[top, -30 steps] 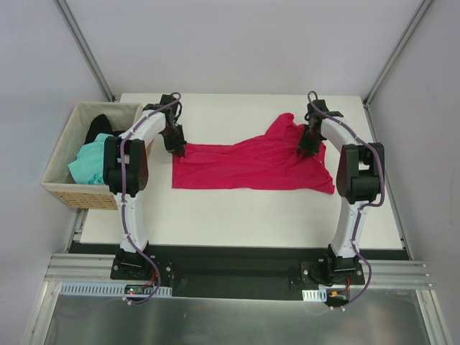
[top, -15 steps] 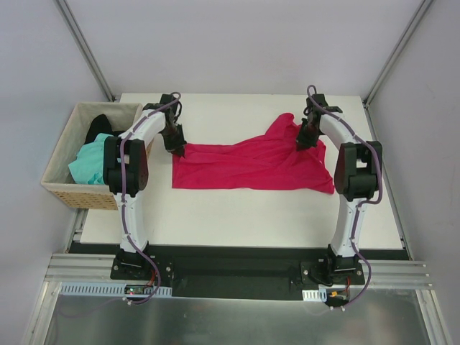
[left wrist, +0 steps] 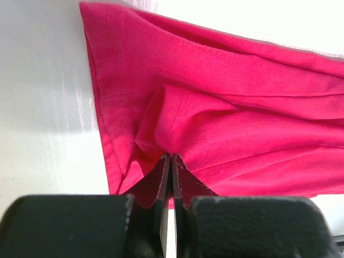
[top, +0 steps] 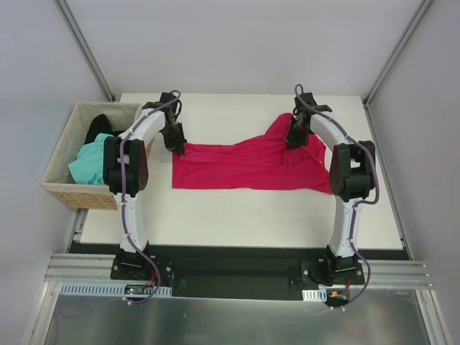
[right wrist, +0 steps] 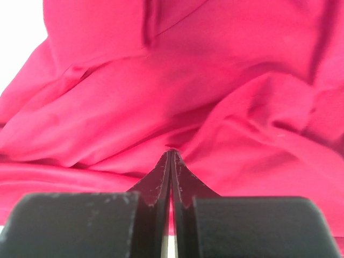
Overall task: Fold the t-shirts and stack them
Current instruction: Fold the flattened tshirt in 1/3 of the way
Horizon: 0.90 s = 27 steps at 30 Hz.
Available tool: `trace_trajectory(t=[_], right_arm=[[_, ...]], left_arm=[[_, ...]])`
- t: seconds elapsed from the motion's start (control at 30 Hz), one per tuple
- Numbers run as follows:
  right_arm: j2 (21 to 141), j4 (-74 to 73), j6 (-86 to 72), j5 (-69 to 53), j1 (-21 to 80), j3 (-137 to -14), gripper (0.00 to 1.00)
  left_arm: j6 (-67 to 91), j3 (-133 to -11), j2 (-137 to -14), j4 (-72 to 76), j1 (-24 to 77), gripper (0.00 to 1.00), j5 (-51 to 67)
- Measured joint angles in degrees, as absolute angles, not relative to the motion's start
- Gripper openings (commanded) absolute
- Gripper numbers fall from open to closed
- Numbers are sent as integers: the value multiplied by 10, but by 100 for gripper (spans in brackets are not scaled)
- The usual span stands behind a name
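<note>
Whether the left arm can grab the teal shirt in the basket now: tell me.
Probably not yet: the left claw is shut on the crimson t-shirt. The teal t-shirt lies uncovered in the wicker basket beside that arm.

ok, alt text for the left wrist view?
The left tool, shut, pinches a raised fold of a crimson t-shirt close to its stitched hem edge. The shirt lies rumpled on a white table, filling most of the frame.

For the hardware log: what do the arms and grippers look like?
Both the left arm and right arm have white links, black joint housings and purple cables. The left gripper and right gripper are black, fingers tapering to thin wedge tips.
</note>
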<state>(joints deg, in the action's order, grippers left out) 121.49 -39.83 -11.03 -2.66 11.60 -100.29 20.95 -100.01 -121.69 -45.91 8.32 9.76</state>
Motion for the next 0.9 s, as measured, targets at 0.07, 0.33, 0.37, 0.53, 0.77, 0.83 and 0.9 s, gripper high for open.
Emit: trace_trajectory(t=[0.07,0.33,0.37,0.53,0.77,0.83,0.9], right_arm=[[1216,-399,-109,-30,124,-1003,1],[1220,-420,-98,-24,140,-1019,29],[1223,-424,-95,-22,138,-1030,32],[1233,-427,-86,-17,114,-1071,32],[1253,-432,-82,-12,76,-1078,31],[1265,-435,-80,-12,69,-1083,30],[1280,-440,-79,-13,66,-1094,30]], left_arm=[[209,-1000,-1217,-459,83,0,97],[209,-1000,-1217,-459,83,0,93],[209,-1000,-1217,-459,83,0,93],[209,-1000,-1217,-459,83,0,87],[209,-1000,-1217,-459,83,0,85],[209,-1000,-1217,-460,83,0,85],[209,-1000,-1217,-460,83,0,85]])
